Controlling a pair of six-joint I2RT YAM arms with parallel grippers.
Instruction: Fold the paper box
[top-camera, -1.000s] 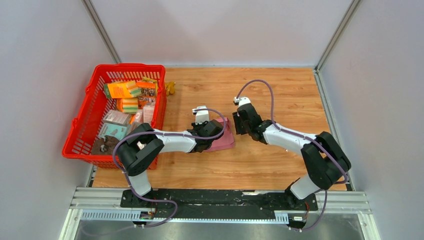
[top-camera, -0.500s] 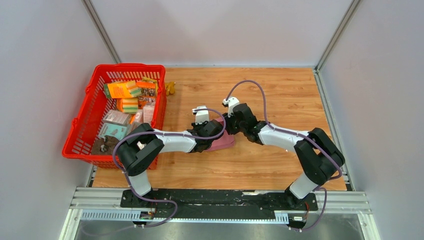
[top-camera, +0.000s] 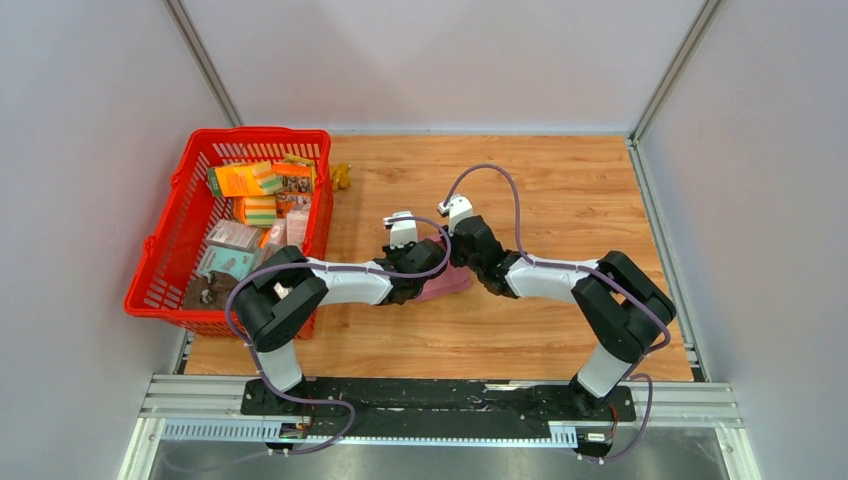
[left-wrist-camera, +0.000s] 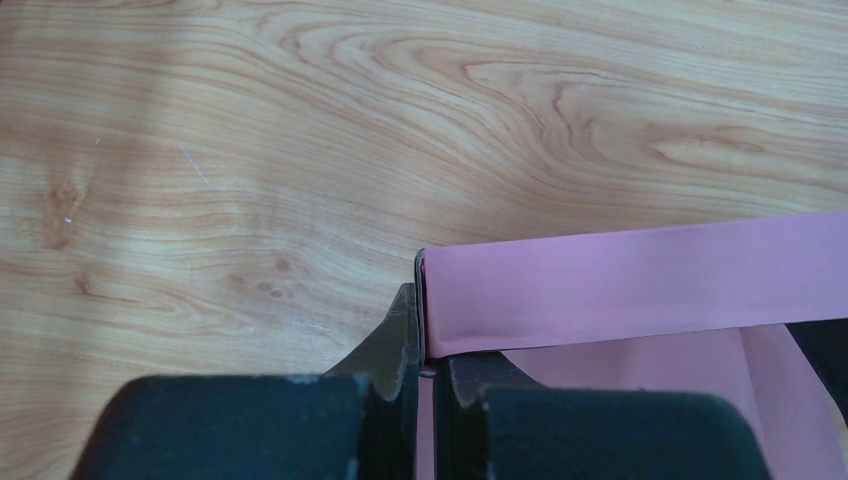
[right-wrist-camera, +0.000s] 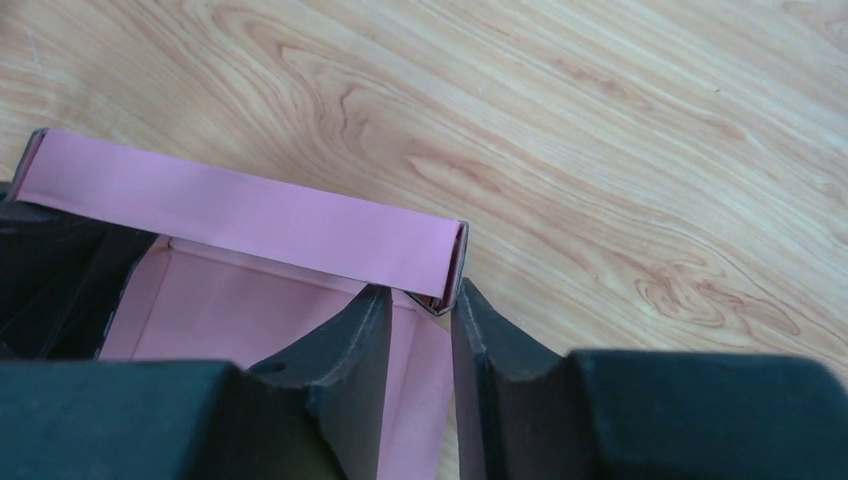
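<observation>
Box looks light, thin and crease-prone.
Left gripper pinches a wall end, lower centre; right gripper straddles another, spread. Best gripped at wall ends.

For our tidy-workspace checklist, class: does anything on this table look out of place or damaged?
A small yellowish item lies on the table just outside the red basket, unlike the packages inside it. The pink paper box shows no tears.

Basket, paper box on table
</observation>
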